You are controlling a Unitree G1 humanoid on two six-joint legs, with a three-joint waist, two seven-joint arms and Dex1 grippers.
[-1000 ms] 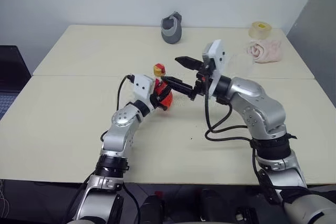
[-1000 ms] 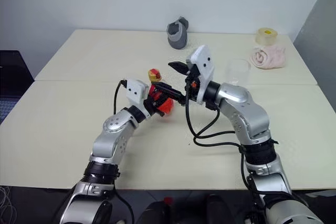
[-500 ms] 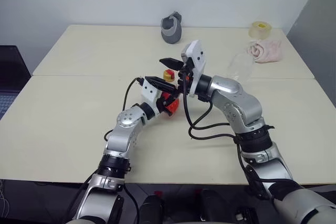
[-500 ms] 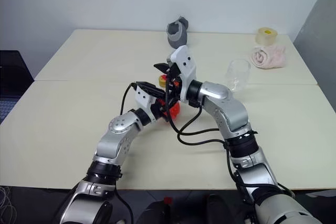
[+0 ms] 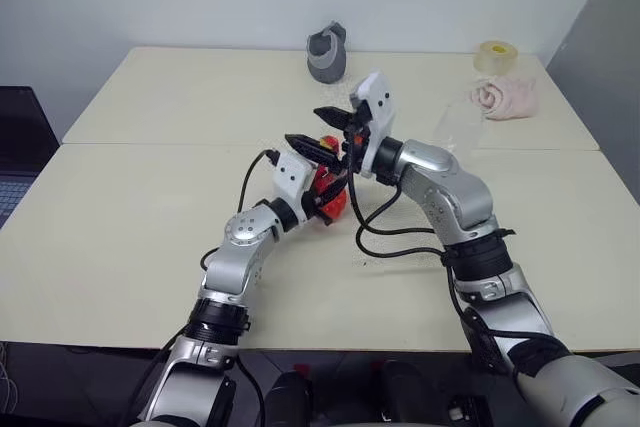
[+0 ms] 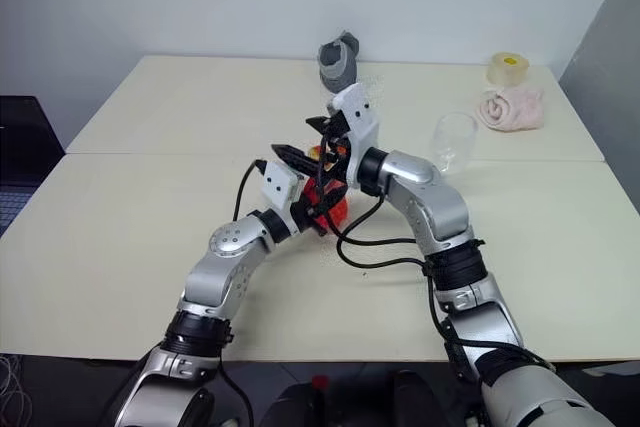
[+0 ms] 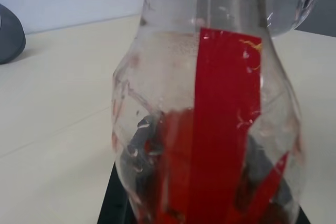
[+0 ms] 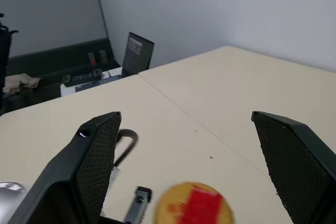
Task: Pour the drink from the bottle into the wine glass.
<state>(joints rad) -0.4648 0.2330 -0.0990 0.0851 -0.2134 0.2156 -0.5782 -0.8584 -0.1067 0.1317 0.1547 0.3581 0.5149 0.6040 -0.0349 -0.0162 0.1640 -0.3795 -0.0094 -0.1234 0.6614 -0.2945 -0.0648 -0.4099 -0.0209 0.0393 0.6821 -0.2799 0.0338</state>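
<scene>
Near the middle of the frame, the left tool (image 5: 322,185) is pinching the bottle (image 5: 330,192) clear of the bench (image 5: 130,237), its red drink (image 7: 210,192) low in the body behind the red label. The right tool (image 5: 322,127) is spread wide, one finger on either side of the yellow-and-red cap (image 8: 195,208), not touching it. The wine glass (image 6: 452,140) stands upright right of centre, apart from both arms.
</scene>
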